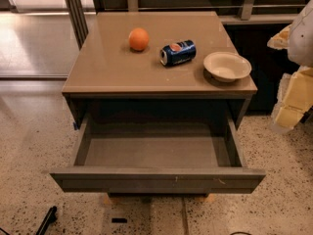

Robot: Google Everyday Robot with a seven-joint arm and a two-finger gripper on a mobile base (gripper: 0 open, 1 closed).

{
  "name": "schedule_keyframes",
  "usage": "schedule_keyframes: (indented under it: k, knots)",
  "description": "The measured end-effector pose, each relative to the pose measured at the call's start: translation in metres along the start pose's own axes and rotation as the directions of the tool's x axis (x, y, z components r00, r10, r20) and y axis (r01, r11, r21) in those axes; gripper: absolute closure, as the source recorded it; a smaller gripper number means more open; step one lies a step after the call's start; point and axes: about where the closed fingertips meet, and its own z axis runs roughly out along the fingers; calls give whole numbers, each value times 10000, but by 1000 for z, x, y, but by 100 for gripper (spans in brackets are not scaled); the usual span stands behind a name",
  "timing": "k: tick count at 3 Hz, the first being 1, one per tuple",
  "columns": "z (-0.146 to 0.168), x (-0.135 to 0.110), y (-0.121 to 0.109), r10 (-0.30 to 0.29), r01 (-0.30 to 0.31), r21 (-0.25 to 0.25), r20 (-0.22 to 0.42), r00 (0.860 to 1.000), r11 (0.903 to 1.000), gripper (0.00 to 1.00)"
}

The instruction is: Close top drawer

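Speckled floor [29,146] fills your nine o'clock, and a thin black object [48,218] lies down at seven, too small to name. Nothing there matters for this job.

Moving in, here's your target: the top drawer [156,179] sits at six o'clock, pulled far out of the cabinet [107,67], its tray bare and its flat front facing you. No handle on that grey-brown panel, only a few pale scratches, so you won't be gripping anything. I'd judge it stiff and fairly light with nothing loaded in it, and it should glide on its runners under a steady push. Press flat on the middle of the front face, square on. Push at one end and it may skew and bind.

Up on the cabinet at twelve o'clock sits an orange [139,38]. Just right of it a blue can [178,52] lies on its side, and at one o'clock there's an empty pale bowl [227,65]. The orange and the can both roll, so a hard slam could set them going.

Over at three o'clock, hard against the right edge, hangs the gripper [292,102], well apart from the drawer front and higher than it. It's wide open. It has to come down and across to six o'clock first.
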Motion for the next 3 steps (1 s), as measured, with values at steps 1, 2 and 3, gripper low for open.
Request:
schedule_keyframes:
  k: [1, 2, 3]
  knots:
    - [0, 0, 0, 0, 0, 1, 1, 10000, 10000, 0]
    - [0, 1, 2, 67, -70, 188, 194, 9998, 9998, 0]
    - [19, 10, 25, 255, -277, 196, 1055, 9941, 9994, 0]
